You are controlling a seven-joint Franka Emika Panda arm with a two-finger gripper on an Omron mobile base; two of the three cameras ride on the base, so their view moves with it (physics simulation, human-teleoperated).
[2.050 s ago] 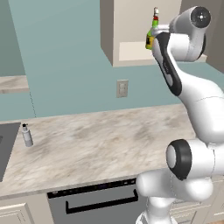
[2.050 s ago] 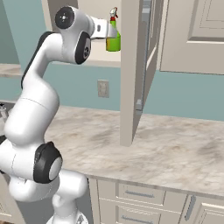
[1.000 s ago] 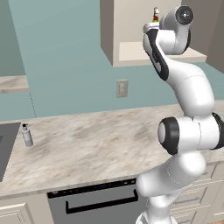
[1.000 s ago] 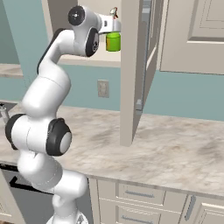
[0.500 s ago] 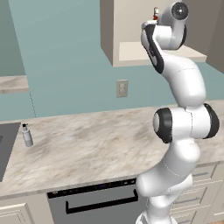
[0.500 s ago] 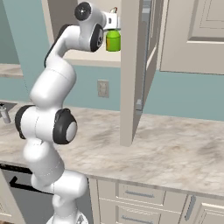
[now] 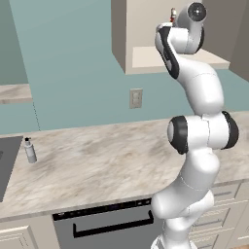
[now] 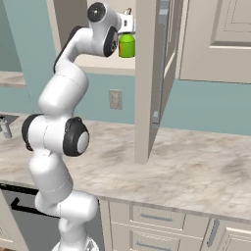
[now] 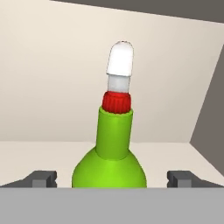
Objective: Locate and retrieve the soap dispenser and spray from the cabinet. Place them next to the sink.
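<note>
Two bottles in the task; one looks done already: soap dispenser (image 7: 30,150) stands on the counter (image 7: 112,165) just beside the sink (image 7: 6,168), far below and away from the jaws. Spray (image 9: 111,144) is the live target. It stands upright on the cabinet (image 7: 146,56) shelf, long axis vertical, dead ahead of the gripper (image 9: 111,178) and centred between the two fingertips (image 9: 41,178). Its shoulder bulges in the gap between the tips; red collar and white nozzle rise above them. Jaws spread wide, one tip each side of the bottle body, clear gap both sides, touching nothing, holding nothing. In the right base view the hand sits level with the neck, above the green body (image 8: 127,46), reaching into the open cabinet beside the door (image 8: 149,78). Judgement: approach is nearly lined up; next move likely a short push forward so the tips straddle the neck, then squeeze. Risk: nudging the bottle backward or tipping it if the tips catch the sloped shoulder.
</note>
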